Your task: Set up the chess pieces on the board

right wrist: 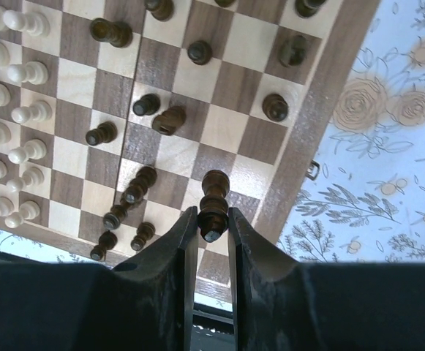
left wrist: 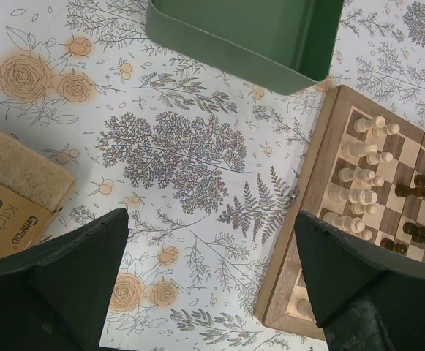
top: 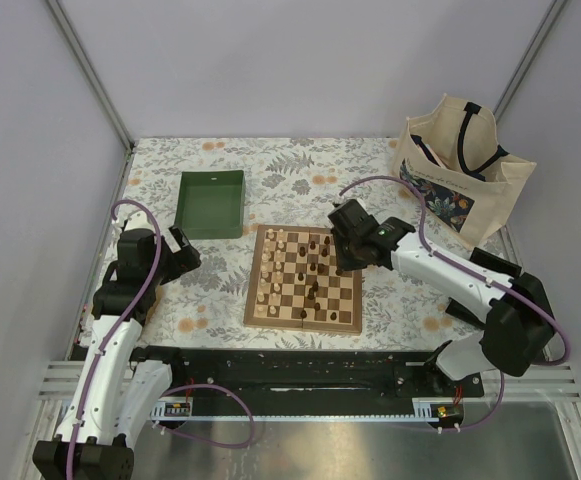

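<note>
Right gripper (right wrist: 212, 219) pinches a dark chess piece (right wrist: 213, 197) above the board (right wrist: 329, 102), arm reaching in from the right.

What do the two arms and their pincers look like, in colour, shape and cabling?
Both the left arm and the right arm have white links with black joints. A purple cable loops along each. The left pincer and the right pincer have dark, nearly black, wedge-shaped fingers. A small green light shows on the right wrist.
</note>
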`<state>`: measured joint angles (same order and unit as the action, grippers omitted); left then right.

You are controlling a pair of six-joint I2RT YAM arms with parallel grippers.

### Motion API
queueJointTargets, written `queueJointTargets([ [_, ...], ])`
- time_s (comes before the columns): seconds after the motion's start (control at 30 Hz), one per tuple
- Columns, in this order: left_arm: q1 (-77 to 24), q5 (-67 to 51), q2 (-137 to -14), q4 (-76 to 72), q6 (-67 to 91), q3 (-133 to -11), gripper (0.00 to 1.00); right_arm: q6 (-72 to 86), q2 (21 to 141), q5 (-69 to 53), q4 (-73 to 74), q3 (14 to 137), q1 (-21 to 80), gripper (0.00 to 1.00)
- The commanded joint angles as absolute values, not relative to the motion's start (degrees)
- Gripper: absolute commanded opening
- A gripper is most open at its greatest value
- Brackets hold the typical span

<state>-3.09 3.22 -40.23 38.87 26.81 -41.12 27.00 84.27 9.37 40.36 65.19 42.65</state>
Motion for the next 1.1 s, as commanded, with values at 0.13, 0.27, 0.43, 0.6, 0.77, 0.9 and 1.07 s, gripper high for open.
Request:
queueJointTargets([
  [0.13,-2.81,2.20,-39.73,36.04,26.54,-42.01,0.99,27.95,81.38,10.28,40.52,60.38,40.87,0.21],
  [0.27,-2.81,2.28,-39.55,36.04,26.54,-41.92,0.99,28.04,81.74,9.32,39.55,59.24,40.34,0.21],
  [0.43,-2.81,2.37,-39.73,36.12,26.46,-42.01,0.99,27.86,82.26,9.14,38.76,58.62,40.08,0.22],
  [0.6,-2.81,2.46,-39.73,36.04,26.54,-41.92,0.99,27.86,82.88,7.91,38.41,58.71,39.82,0.21],
  [0.77,-2.81,2.29,-39.73,36.04,26.54,-42.01,0.99,28.04,82.97,5.54,37.53,58.80,39.90,0.22],
  [0.9,-2.81,2.29,-39.81,36.12,26.54,-42.01,0.99,29.09,83.50,1.77,35.07,58.97,39.90,0.22],
  [1.07,-2.81,2.64,-39.46,36.04,26.54,-42.01,0.99,28.39,84.72,1.67,34.98,60.29,40.34,0.22],
])
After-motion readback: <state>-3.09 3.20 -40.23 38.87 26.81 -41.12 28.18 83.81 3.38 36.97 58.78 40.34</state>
